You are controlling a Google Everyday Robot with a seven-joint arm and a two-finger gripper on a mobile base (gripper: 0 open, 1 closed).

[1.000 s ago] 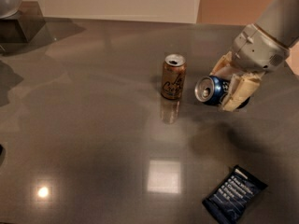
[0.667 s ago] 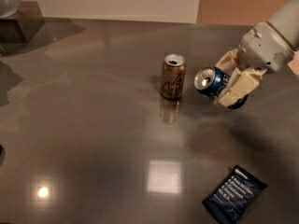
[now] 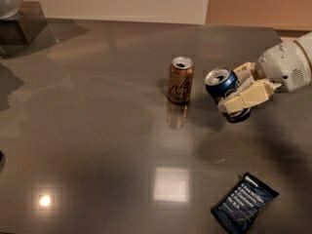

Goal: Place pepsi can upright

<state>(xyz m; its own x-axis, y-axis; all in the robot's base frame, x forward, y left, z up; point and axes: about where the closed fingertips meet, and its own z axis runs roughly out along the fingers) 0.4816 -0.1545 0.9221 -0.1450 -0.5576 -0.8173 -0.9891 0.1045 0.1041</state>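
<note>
Pepsi can (image 3: 223, 87): tilted, open end up and leaning left, pinched between the cream fingers of the gripper (image 3: 233, 90), toward the right edge of the tabletop (image 3: 97, 130). Brown-gold can (image 3: 181, 80): upright, just left of it, mid-table. Dark blue snack wrapper (image 3: 244, 204): flat, near the front right corner

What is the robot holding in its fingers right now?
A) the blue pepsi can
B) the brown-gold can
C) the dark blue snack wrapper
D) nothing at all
A: the gripper, at the right side of the table, has its fingers shut on the pepsi can, which is tilted. The brown-gold can stands alone to the left and the snack wrapper lies flat nearer the front.
</note>
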